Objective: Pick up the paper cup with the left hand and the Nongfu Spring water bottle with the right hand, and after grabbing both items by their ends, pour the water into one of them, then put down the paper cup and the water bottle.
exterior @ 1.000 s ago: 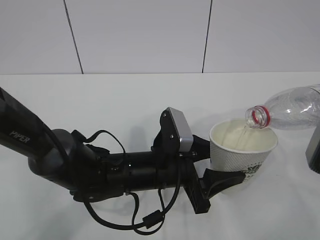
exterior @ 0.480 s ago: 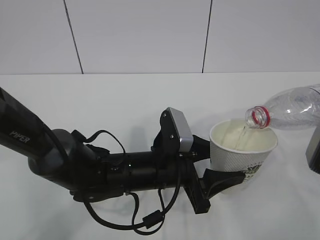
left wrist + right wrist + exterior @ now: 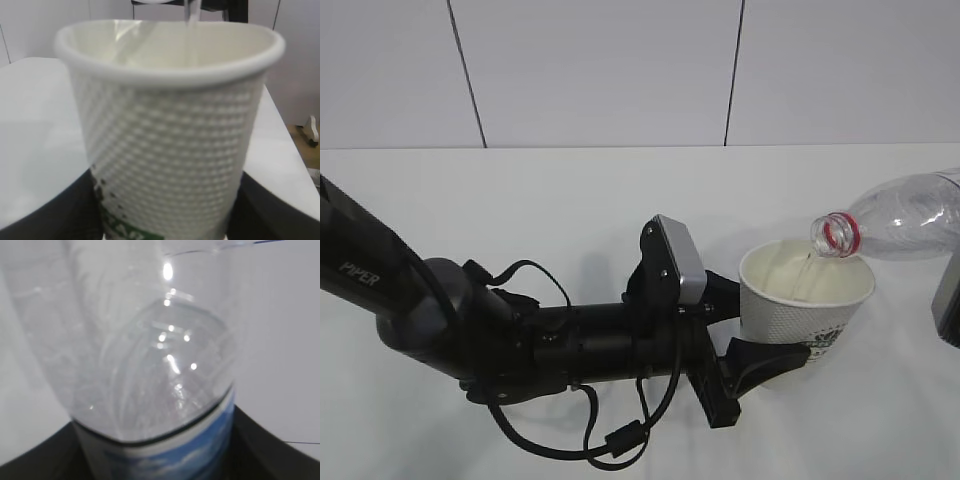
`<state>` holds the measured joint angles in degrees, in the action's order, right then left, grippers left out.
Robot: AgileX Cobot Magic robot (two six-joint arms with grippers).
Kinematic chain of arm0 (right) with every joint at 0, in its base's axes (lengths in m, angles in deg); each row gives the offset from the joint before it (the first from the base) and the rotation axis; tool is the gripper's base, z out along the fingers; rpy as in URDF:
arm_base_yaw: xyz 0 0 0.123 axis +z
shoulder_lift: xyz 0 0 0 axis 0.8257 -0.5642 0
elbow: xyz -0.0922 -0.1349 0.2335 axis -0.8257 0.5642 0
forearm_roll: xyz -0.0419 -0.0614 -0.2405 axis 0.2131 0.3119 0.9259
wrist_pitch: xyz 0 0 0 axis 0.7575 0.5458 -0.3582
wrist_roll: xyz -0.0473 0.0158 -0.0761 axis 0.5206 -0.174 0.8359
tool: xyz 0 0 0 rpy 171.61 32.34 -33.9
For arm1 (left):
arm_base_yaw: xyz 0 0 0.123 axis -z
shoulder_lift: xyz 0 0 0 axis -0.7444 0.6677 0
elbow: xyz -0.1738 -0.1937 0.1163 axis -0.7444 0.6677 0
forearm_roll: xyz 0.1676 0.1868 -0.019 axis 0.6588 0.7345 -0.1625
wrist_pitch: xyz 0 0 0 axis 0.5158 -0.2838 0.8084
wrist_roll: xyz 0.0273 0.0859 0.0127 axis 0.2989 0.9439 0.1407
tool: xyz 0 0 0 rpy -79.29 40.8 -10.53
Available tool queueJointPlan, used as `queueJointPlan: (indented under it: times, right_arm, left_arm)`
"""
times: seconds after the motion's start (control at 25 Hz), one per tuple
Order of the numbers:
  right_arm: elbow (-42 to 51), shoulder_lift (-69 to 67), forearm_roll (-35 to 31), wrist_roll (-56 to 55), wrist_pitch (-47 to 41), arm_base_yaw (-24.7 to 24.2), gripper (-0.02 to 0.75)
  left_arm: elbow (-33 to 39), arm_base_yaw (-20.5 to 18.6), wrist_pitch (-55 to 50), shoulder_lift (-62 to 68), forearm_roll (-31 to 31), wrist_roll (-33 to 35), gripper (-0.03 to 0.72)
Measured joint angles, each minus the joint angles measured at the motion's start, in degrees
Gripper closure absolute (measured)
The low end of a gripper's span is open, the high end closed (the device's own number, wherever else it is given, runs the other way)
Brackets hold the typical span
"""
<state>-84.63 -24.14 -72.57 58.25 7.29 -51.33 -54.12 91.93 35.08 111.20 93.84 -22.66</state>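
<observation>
The left hand point(image 3: 760, 362) is gripping the paper cup point(image 3: 806, 300) low on its body, lifted off the white tabletop point(image 3: 570, 210). The right hand point(image 3: 948, 300), jaws closed around the water bottle point(image 3: 895, 222) at its label, is tilting it so a thin stream is falling inside the rim. The mouth is hovering near the far edge: any drift could be sending water over the side, and squeezing could be crumpling the cup. One cup, one bottle, two hands.

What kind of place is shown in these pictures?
Probably a robot test bench in a lab: a bare white table, a plain white panelled wall behind it, and only a paper cup and a water bottle as props.
</observation>
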Motion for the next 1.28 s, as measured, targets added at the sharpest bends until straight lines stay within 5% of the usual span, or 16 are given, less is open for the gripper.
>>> queueJointPlan:
  times: [1.28]
  right_arm:
    - [0.0, 0.1, 0.0, 0.4, 0.0, 0.0, 0.288]
  left_arm:
    - [0.0, 0.0, -0.1, 0.0, 0.0, 0.0, 0.219]
